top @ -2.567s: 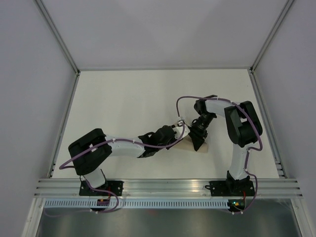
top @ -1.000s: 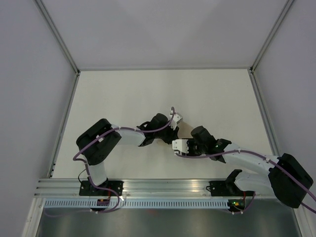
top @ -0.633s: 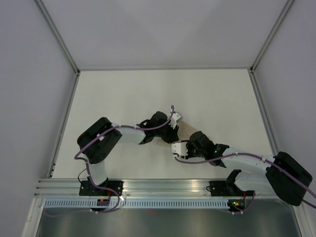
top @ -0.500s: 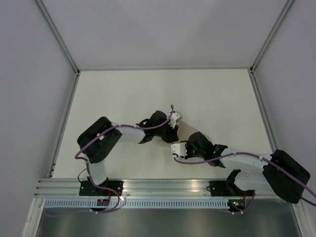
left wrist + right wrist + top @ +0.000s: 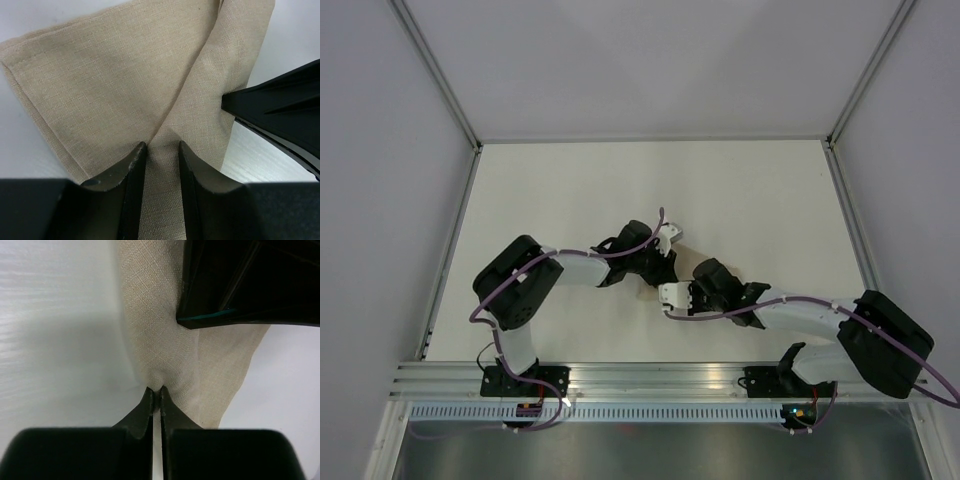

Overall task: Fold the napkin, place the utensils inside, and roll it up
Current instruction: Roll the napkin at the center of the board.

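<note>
Left wrist: creased tan napkin [image 5: 115, 85], between left gripper's open fingers and pinched by right gripper [image 5: 156, 391].

A white table [image 5: 570, 190] lay inside pale grey walls [image 5: 650, 60] (metal posts [image 5: 437, 75] standing at the far corners). An aluminium rail [image 5: 650, 378] ran along its near edge, a slotted strip [image 5: 660, 411] just beside.

You have: right gripper [image 5: 156, 397], jaws pinched together on a fold of the tan napkin [image 5: 160, 340]; left arm's black finger [image 5: 240, 285] over the cloth above; white table [image 5: 55, 340] beneath.
</note>
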### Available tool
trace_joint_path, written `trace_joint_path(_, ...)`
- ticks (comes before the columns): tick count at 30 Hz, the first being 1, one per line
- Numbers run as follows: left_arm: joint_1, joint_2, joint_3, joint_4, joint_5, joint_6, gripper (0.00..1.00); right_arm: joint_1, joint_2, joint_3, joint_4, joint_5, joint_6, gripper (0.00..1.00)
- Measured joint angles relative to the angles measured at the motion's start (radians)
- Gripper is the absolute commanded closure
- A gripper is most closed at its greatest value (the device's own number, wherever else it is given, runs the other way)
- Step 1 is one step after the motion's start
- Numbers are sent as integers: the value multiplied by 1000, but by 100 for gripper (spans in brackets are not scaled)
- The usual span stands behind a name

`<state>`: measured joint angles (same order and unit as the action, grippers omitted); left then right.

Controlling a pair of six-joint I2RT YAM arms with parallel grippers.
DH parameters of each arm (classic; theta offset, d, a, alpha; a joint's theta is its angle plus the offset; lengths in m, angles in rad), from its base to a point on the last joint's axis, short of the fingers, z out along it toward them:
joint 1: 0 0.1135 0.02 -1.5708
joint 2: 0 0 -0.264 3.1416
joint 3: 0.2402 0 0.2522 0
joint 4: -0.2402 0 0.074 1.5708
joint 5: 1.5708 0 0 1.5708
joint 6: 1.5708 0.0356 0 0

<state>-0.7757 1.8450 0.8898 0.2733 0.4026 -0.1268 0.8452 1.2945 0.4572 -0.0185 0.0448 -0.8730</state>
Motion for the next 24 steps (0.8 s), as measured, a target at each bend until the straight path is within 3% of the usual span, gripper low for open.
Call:
trace_joint_path(8, 11, -231, -109, -10, -97, -56, 56, -13, 94, 213, -307, -176, 32, 100)
trace_joint_path(13, 11, -447, -175, 48, -296, -95, 55, -62, 205, 362, -500, -291, 30, 99)
trace_joint_path(18, 11, -701, -381, 125, -514, -147, 54, -141, 342, 518, -676, -410, 0, 100)
trace_joint_path(24, 9, -916, -511, 134, -627, -161, 54, -238, 563, 745, -929, -566, -66, 100)
